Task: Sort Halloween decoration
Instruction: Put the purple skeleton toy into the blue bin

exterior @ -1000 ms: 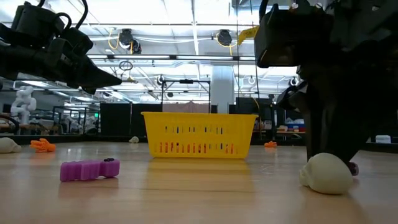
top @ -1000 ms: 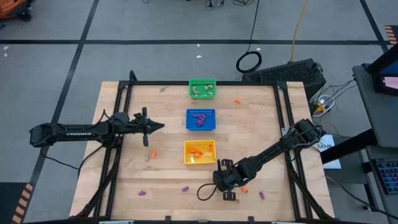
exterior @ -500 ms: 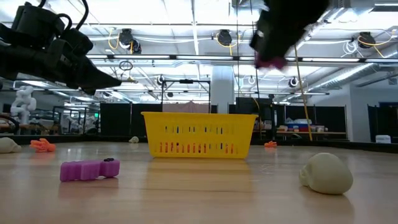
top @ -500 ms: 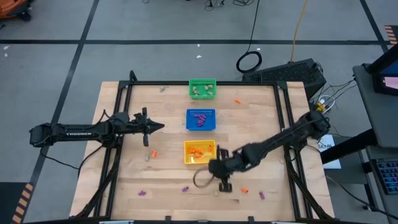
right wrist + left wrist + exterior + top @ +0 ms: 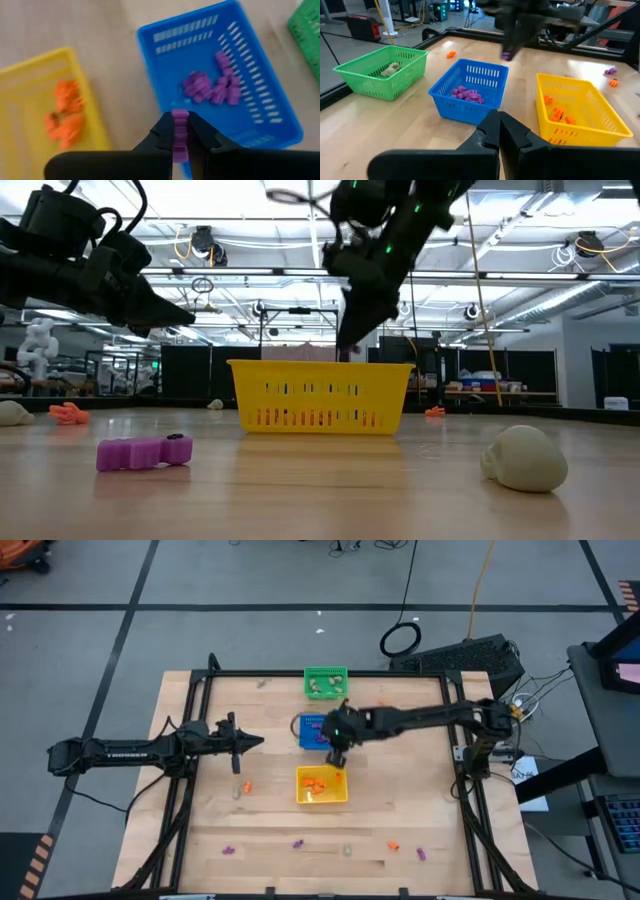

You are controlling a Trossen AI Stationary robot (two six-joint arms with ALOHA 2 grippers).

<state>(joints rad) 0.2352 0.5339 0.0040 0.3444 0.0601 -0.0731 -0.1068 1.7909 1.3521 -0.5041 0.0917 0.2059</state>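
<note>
A purple trinket [image 5: 180, 131] is clenched between the fingers of the right gripper [image 5: 179, 137], which is held in the air above the near edge of the blue basket [image 5: 322, 733] at the centre of the high view. The position appears to have been chosen so that the piece can be dropped among the purple pieces [image 5: 212, 86] already heaped inside, like being kept with like. Just below the blue basket in the high view, orange pieces [image 5: 317, 782] are held by the yellow basket [image 5: 322, 798]; above it, pale ones [image 5: 322, 686] are gathered in the green basket [image 5: 325, 672].

The left gripper [image 5: 255, 743] is parked left of centre with its fingers pressed together and nothing between them, seemingly kept clear of the working arm.

More decoration is left unsorted along the lower edge of the table [image 5: 430, 790]: a purple piece [image 5: 143, 452] and a pale skull-like piece [image 5: 524, 458] are seen close up in the low view, and an orange one [image 5: 393, 846] toward the lower right of the high view.
</note>
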